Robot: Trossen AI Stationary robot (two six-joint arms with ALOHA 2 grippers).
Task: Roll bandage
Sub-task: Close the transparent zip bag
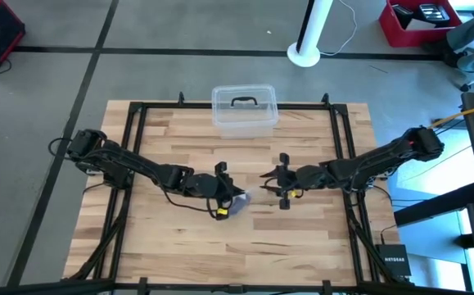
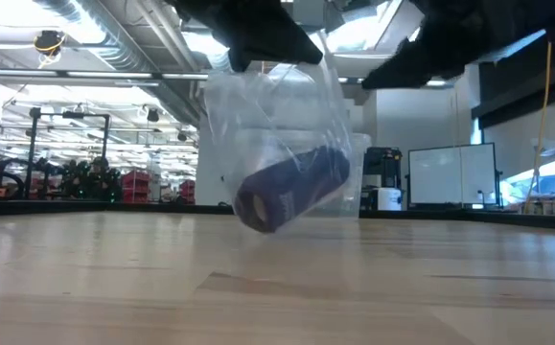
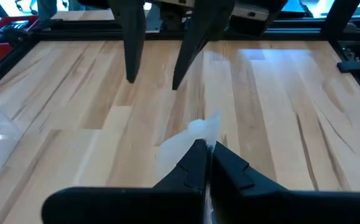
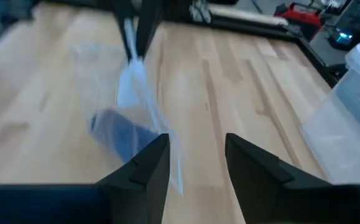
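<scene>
bandage (image 2: 291, 189) roll blurred inside clear bag (image 2: 277, 125), one end visible.

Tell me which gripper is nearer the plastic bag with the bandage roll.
Left. The left gripper is shut on the plastic bag's top edge, the bandage roll hanging inside. The right gripper is open just beside it, not touching.
</scene>
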